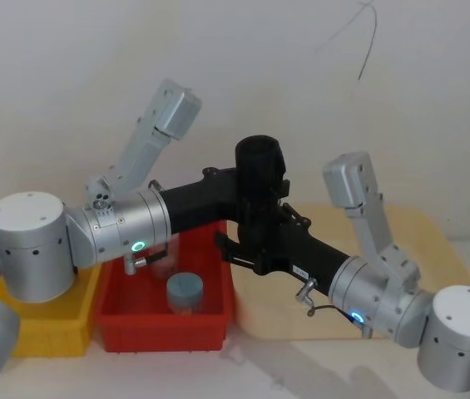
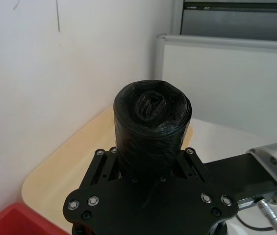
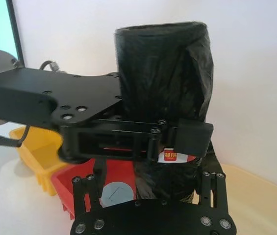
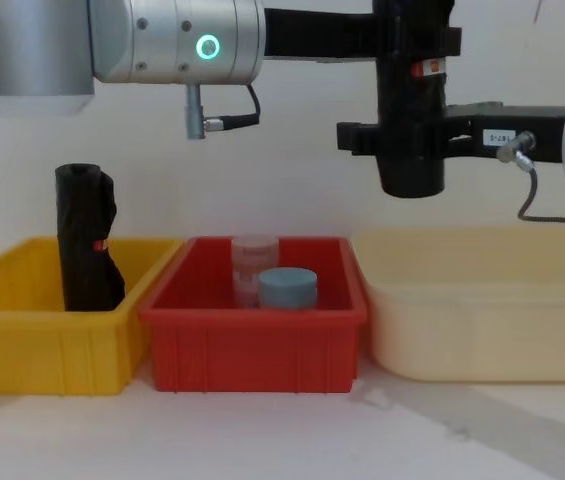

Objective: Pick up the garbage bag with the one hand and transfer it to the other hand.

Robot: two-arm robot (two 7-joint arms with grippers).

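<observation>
The left gripper [image 4: 414, 42] pinches the garbage bag roll [image 4: 412, 165] near its top. The right gripper [image 4: 412, 135] has its jaws spread around the lower part with a gap on one side, so the roll hangs upright above the beige bin [image 4: 252, 355]. If the left jaws let go before the right ones press in, the slick plastic would likely slide down into the bin; the roll is a smooth, glossy black cylinder with a small red-and-white label [image 4: 430, 69] just under the left jaws.
</observation>
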